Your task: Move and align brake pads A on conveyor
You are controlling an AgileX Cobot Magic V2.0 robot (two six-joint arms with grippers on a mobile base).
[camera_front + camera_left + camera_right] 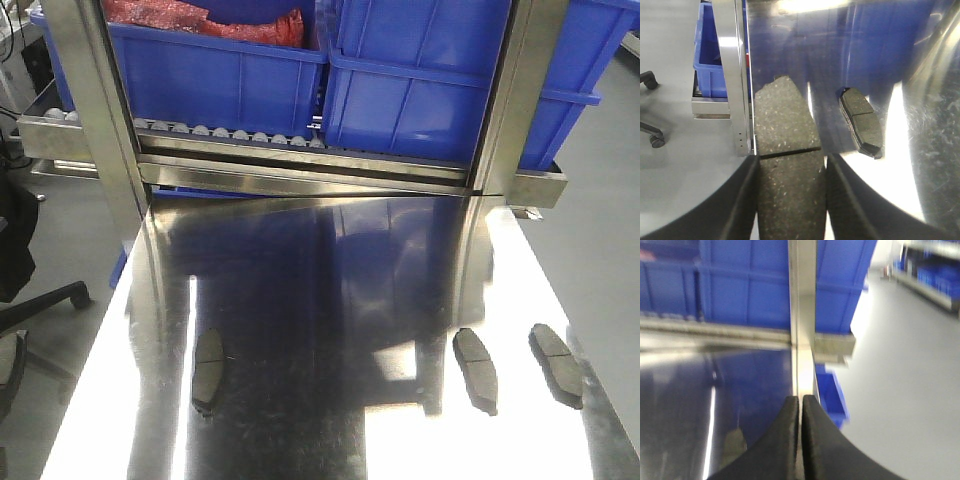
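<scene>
My left gripper (791, 161) is shut on a grey speckled brake pad (785, 120), its black fingers (742, 200) pressing both long sides just below the pad's groove. This pad hangs over the left edge of the shiny steel conveyor (920, 165). Another brake pad (861, 122) lies flat on the steel to its right. The front view shows three pads on the conveyor: one at the left (208, 370) and two at the right (476, 370) (557, 364). My right gripper (801, 399) is shut with nothing in it, and a blurred pad (735, 441) lies to its lower left. Neither gripper shows in the front view.
Blue bins (420, 90) stand on a roller rack (230, 135) behind the conveyor, between two upright steel posts (95, 110) (515, 100). An office chair base (45, 300) stands on the grey floor left of the conveyor. Open floor (905, 390) lies to the right.
</scene>
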